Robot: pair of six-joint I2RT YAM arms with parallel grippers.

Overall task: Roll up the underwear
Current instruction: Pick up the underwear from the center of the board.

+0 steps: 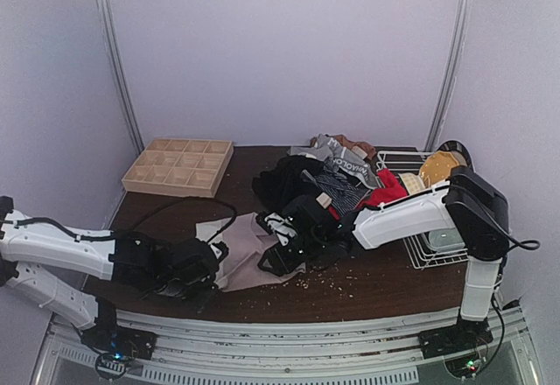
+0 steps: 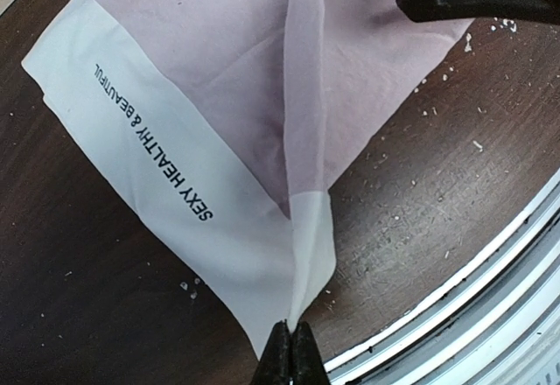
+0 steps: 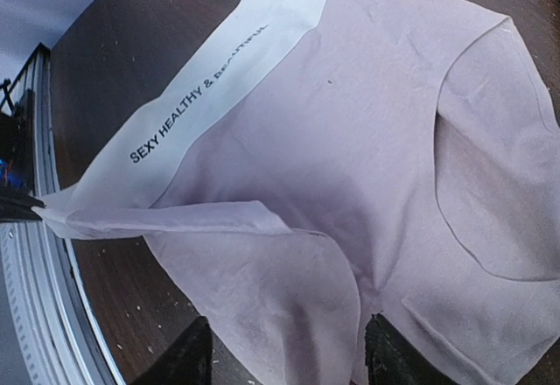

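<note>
Left wrist view gives me the clearest read: the left gripper (image 2: 291, 343) is pinched tight on a corner of the white waistband (image 2: 157, 175) of the pale pink briefs (image 2: 227, 61), and the cloth rises in a fold from that pinch. The briefs lie spread on the worktop (image 2: 105, 315) near its front edge, left of centre, with the waistband toward the left arm. On the right wrist view the right gripper (image 3: 289, 359) stands with its fingers (image 3: 188, 359) well apart over the opposite side of the same briefs. Cloth lies under them, and I see nothing clamped. From the top external view, an underwear heap (image 1: 332, 184) of red, black and grey-striped pieces sits toward the far right corner, beside a wire basket (image 1: 433, 249) at the right edge. A wooden grid tray (image 1: 179, 166) sits at the far left corner. Pale crumbs (image 1: 324, 278) dot the worktop near the front edge.
</note>
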